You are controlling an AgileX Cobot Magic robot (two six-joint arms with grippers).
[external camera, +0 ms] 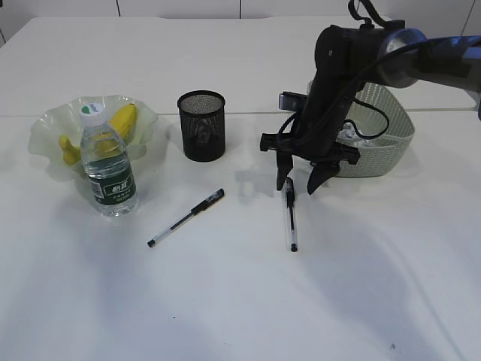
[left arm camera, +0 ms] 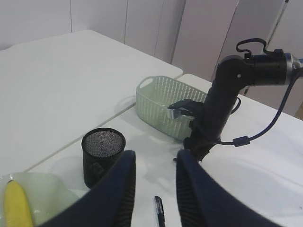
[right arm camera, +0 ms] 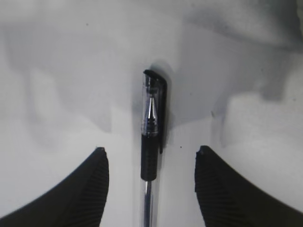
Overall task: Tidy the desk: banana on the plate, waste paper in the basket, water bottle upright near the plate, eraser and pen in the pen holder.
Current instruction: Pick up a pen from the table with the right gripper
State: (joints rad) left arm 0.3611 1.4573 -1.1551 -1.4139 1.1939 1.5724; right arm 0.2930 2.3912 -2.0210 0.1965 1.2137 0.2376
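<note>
1. White table (external camera: 240, 301) fills the scene, with a seam across its far part; behind it the left wrist view shows pale wall panels.
2. Two pens lie on the table. One pen (external camera: 290, 218) is clear with a black cap and black grip, and it lies almost straight toward the camera, under the right gripper (external camera: 299, 184). The second pen (external camera: 186, 217) lies at a slant, between the water bottle (external camera: 107, 162) and the first pen, well apart from both.
3. In the right wrist view the capped end of the first pen (right arm camera: 152, 127) sits midway between the two dark fingertips (right arm camera: 90, 179), and neither touches it.
4. The water bottle stands upright with a green label and a white cap, just in front of the pale green wavy plate (external camera: 45, 135). A banana (external camera: 124, 120) lies on the plate.
5. A black mesh pen holder (external camera: 201, 125) stands upright, right of the plate. A pale green basket (external camera: 391, 139) stands behind the right arm; something small and pale lies inside, too unclear to name.
6. The right arm bends down from the upper right, and its jaws stand apart, pointing down over the pen.
7. The left gripper (left arm camera: 154, 184) hangs above the table, its fingers partly apart, with nothing between them.
</note>
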